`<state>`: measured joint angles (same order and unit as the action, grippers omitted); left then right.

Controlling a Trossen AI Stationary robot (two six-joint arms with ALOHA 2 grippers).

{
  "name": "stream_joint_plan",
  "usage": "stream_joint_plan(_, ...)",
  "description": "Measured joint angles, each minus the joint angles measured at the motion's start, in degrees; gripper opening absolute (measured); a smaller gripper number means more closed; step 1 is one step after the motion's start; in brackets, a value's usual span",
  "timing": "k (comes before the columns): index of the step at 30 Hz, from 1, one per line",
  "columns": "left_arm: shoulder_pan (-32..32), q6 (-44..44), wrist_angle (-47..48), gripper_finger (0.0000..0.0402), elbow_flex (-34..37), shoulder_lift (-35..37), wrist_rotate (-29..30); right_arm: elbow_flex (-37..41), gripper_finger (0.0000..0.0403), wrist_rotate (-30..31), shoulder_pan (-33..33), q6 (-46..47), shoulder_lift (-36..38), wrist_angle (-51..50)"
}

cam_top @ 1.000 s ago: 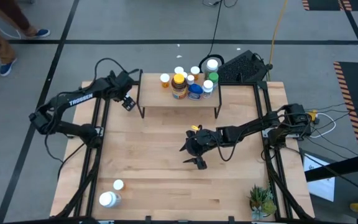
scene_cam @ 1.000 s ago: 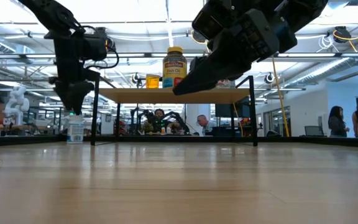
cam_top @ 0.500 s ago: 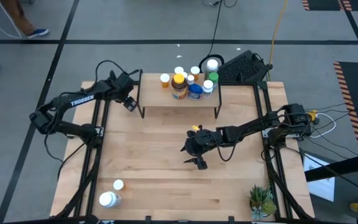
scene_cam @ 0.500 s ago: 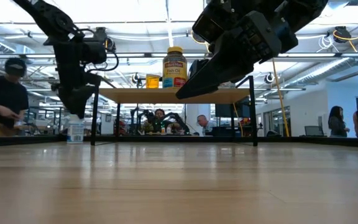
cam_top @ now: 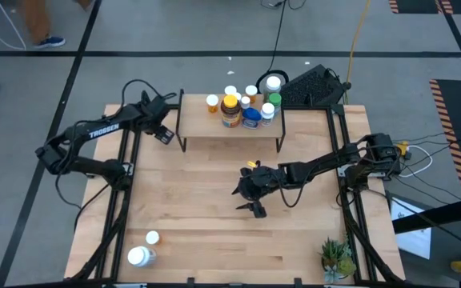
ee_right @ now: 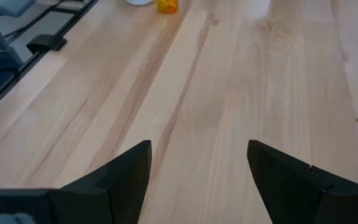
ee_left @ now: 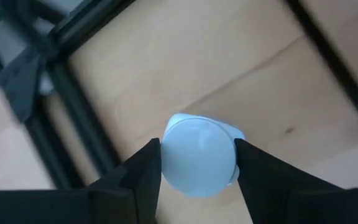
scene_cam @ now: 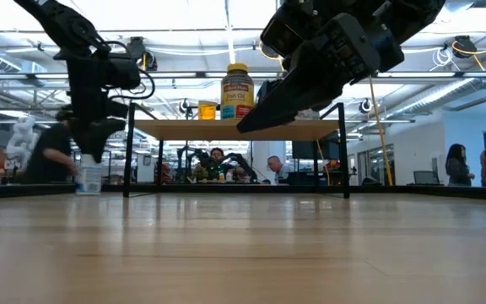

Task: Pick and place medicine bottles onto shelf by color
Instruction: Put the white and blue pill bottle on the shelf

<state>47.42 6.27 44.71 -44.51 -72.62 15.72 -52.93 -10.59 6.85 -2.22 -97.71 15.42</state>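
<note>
At the table's far left, just beside the low light-wood shelf on black legs (cam_top: 230,126), the left gripper (ee_left: 197,163) clamps a small white-capped pill bottle (ee_left: 199,157). The shelf carries clustered white, orange, amber, blue and green bottles (cam_top: 245,105). The right gripper (ee_right: 199,163) hangs spread and empty above mid-table.

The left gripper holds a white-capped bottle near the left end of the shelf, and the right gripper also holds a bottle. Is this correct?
Not quite. The right gripper is open and empty over bare table, as the right wrist view shows. The left gripper does hold the white-capped bottle near the shelf's left end.
</note>
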Motion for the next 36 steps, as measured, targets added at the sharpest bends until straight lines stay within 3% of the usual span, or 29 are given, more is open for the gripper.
stream_joint_plan(6,-3.2,7.3,9.8,0.0188,-1.5,6.8,2.3,0.0,0.0258,1.3,0.0,0.0,0.0,5.7)
stream_joint_plan(13,-12.2,19.0,15.6,0.0188,-2.3,17.6,2.4,0.0,0.0258,13.3,0.0,-1.3,-0.1,16.2)
stream_joint_plan(22,-31.0,34.3,15.3,0.0188,-2.3,21.5,-0.7,-0.1,0.0258,13.6,1.8,1.0,-7.6,40.1)
stream_joint_plan(25,-37.8,39.5,13.2,0.0188,-2.3,20.4,-1.8,-0.2,0.0258,16.8,2.0,-4.1,-11.3,46.5)
stream_joint_plan(29,-47.4,46.5,7.6,0.0188,-2.3,18.3,-1.9,-3.4,0.0258,25.7,2.4,-12.3,-15.9,46.2)
stream_joint_plan(36,-57.9,49.4,-4.7,0.0188,-2.3,12.3,3.2,-13.5,0.0295,23.5,3.1,-9.7,-21.9,36.0)
